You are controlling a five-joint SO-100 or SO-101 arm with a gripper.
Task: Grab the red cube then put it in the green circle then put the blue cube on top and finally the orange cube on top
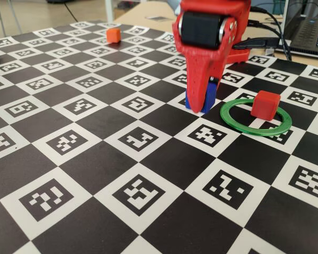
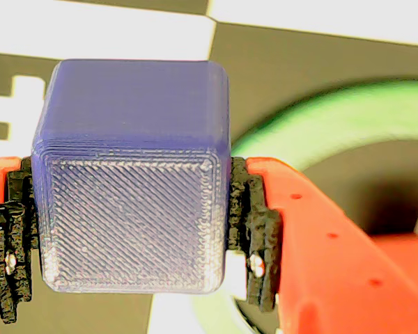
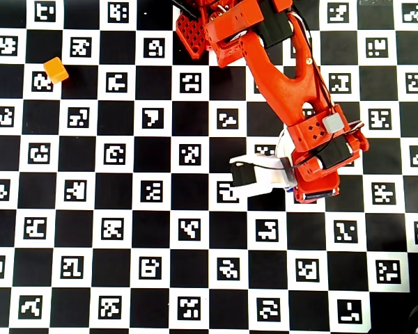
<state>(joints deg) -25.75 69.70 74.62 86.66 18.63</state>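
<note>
The claw [image 1: 201, 106] is gripping the blue cube [image 2: 136, 174] on the desk just left of the green circle [image 1: 255, 117]; it is needing a clear lift, then centring over the red cube [image 1: 265, 103] inside the ring.

Bright, even daylight fills all views. Shadows on the surface [image 1: 148, 174] are soft and faint. The wrist view is overexposed on white squares, and the green circle [image 2: 348, 118] blurs.

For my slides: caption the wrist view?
Gripper shut on blue cube, green circle just beyond.
</note>
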